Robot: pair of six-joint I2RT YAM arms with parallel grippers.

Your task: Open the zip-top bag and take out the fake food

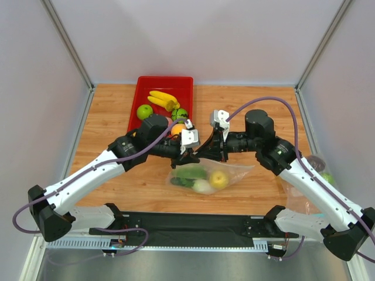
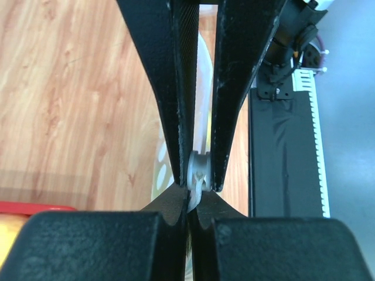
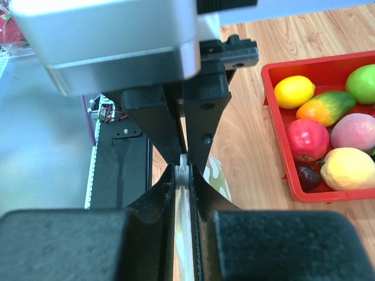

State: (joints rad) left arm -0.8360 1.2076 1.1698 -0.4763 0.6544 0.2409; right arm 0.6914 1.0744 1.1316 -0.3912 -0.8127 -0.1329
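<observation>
— Room around the zip-top bag [image 1: 234, 171]?
— Bare wood of the table [image 1: 111, 111] lies to its left and far right. The red tray [image 1: 179, 88] sits just behind it, a black mat [image 1: 193, 225] runs along the near edge, and pale walls close three sides.
— Materials?
— Soft clear film, limp and creased, with the fake food [image 1: 202, 177] inside: a dark green cucumber [image 1: 188, 173], a white vegetable [image 1: 203, 186] and a smooth yellow apple-like fruit [image 1: 219, 178]. The tray is glossy hard plastic.
— Grippers?
— They meet tip to tip over the bag's upper edge. The left gripper [image 2: 188, 194] is pressed together on a pale strip of the film. The right gripper [image 3: 183, 175] pinches the same strip, its jaws nearly touching.
— Hidden?
— The arms cover the bag's mouth from above, so I cannot tell whether the zip is open. A second clear bag [image 1: 313, 167] lies half under the right arm.
</observation>
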